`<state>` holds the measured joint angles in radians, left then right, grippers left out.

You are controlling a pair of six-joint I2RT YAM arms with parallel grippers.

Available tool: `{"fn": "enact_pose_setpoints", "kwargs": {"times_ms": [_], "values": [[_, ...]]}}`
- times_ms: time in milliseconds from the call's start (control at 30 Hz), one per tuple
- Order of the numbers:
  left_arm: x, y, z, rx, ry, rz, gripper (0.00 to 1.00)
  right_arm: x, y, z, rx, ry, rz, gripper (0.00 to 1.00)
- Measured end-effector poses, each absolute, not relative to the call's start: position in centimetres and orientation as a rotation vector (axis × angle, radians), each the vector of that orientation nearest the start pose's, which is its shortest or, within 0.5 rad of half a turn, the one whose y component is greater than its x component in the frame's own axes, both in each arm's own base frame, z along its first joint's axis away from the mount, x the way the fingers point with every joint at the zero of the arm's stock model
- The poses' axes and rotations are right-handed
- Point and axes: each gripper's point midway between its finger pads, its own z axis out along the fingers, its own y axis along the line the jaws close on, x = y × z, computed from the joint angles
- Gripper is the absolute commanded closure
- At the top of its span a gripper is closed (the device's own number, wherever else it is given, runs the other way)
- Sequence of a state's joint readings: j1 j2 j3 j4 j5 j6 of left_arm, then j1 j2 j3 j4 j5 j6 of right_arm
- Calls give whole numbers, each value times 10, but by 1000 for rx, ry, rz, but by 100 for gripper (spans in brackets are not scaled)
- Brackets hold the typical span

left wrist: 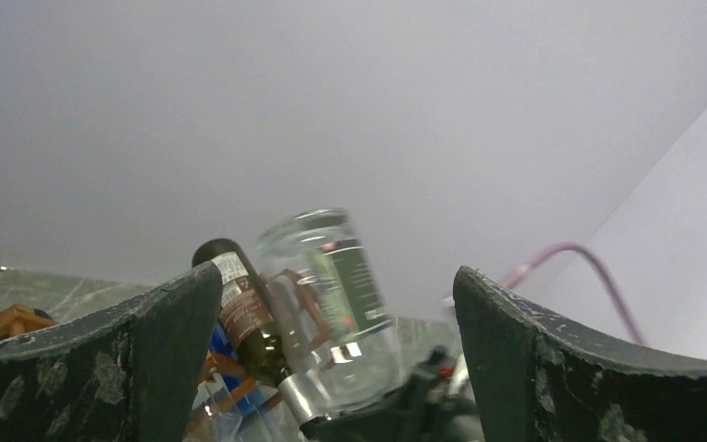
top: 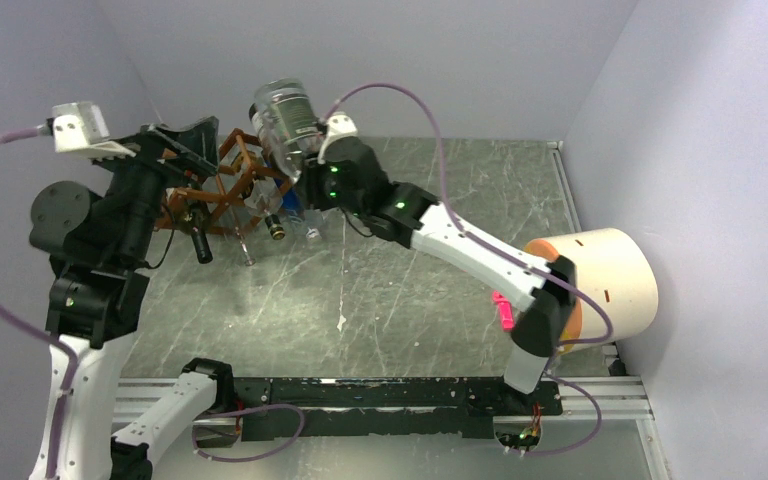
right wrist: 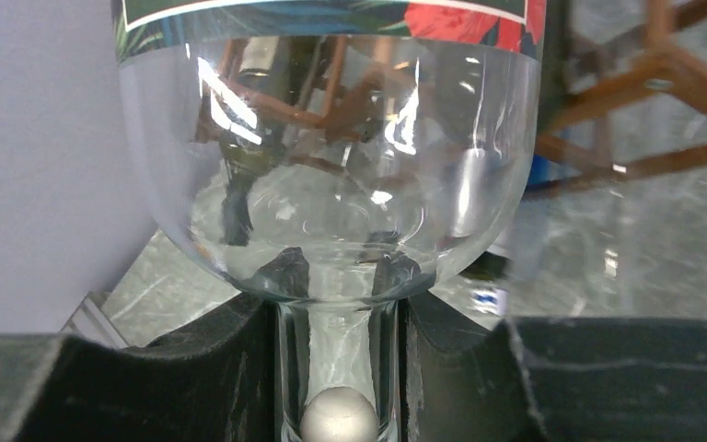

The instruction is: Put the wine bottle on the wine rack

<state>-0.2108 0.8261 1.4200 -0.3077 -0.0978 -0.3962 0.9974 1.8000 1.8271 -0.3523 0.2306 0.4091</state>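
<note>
Beside wine bottle, dark bottle.

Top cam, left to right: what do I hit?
Left wrist camera → wine rack → clear wine bottle, neck clamped in the right end effector → cream cylinder by the right wall.

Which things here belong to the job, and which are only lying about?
For the job:
- clear wine bottle, held at its neck by the right gripper
- wine rack

Only lying about:
- dark bottle
- beige cylinder
</note>
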Motion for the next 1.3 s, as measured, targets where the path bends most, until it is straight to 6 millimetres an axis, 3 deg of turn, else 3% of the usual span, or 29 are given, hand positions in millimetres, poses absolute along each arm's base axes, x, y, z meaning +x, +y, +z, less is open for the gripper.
{"fn": "enact_pose_setpoints", "kwargs": {"times_ms": [233, 400, 567, 833, 933, 1133, 1300], "values": [[232, -37, 550, -248, 1255, -409, 1, 316, 536, 298, -503, 1896, 814, 100], [204, -19, 559, -276, 1217, -350, 1, 321, 569, 268, -529, 1905, 855, 100], [188, -10, 569, -283, 1185, -322, 1, 331, 592, 234, -534, 1909, 875, 100], [203, -11, 556, -275, 1247, -283, 1, 342, 619, 197, -515, 1896, 917, 100], [212, -13, 552, -272, 1268, -275, 1, 346, 625, 197, -491, 1868, 940, 99], [225, -16, 542, -268, 1307, -263, 1, 351, 630, 209, -446, 1817, 970, 78], [228, -16, 537, -268, 1319, -260, 1, 357, 634, 215, -421, 1779, 989, 71]]}}
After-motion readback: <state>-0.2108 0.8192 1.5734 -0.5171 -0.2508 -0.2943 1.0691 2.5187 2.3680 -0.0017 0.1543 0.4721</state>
